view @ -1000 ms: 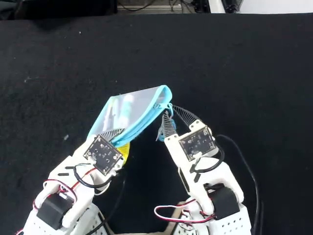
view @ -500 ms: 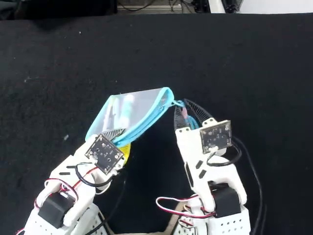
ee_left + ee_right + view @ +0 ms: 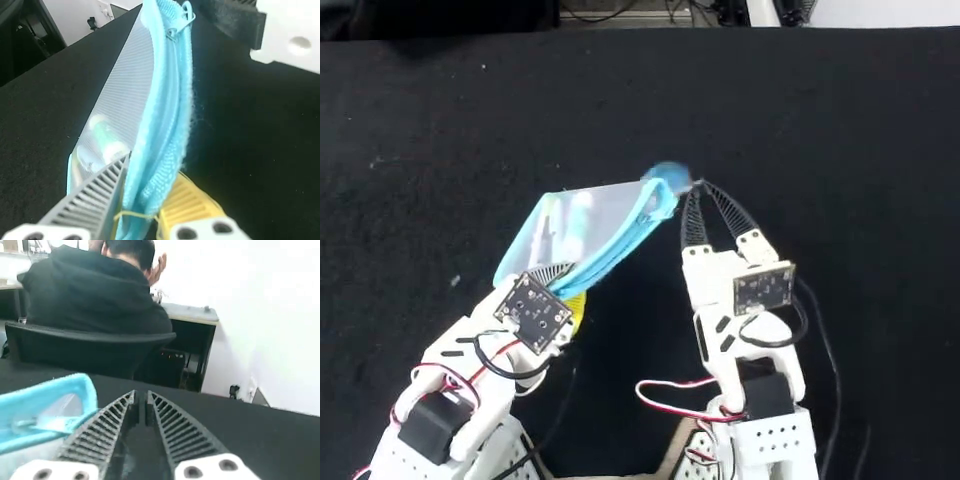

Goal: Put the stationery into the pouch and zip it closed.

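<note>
The translucent pouch (image 3: 595, 225) with a light blue zip edge hangs slanted above the black table. My left gripper (image 3: 565, 283) is shut on its near end; in the left wrist view the grey and yellow fingers (image 3: 95, 200) pinch the blue edge of the pouch (image 3: 130, 90). Whitish stationery (image 3: 102, 140) shows through the pouch's wall. The zip pull (image 3: 180, 22) sits at the far corner. My right gripper (image 3: 698, 188) is just beside that corner, shut with nothing between its fingers. From the right wrist, the gripper (image 3: 141, 395) stands beside the pouch corner (image 3: 45, 395) and the pull (image 3: 35, 424).
Black cloth (image 3: 800, 120) covers the table, with free room on every side of the pouch. The right arm's white body (image 3: 285, 30) stands close beside the pouch. Cables (image 3: 820, 330) loop by the arm bases. A chair (image 3: 90, 350) stands past the table's far edge.
My right gripper slid along the zip to the pouch's far corner, then went past it, and the pull left its fingers. The pouch corner sprang a little. The left gripper kept its hold.
</note>
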You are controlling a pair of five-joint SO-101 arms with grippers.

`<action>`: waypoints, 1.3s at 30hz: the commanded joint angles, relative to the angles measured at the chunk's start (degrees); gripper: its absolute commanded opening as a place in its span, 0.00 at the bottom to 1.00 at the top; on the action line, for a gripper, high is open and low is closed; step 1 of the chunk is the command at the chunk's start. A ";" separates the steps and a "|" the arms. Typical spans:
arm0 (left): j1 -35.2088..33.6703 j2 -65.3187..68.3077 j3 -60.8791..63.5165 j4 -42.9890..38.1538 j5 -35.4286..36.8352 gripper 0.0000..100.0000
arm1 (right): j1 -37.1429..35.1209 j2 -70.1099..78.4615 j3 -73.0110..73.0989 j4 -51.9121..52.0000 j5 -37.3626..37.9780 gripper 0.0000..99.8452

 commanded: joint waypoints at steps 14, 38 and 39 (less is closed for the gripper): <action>-0.57 0.62 1.01 0.97 0.70 0.03 | 0.79 -0.84 -18.59 31.56 -0.44 0.07; -8.92 0.53 -1.54 0.97 1.23 0.03 | -12.84 -0.84 -16.84 35.16 3.16 0.23; -8.92 0.53 -1.54 0.97 1.23 0.03 | -12.84 -0.84 -15.34 32.97 3.16 0.23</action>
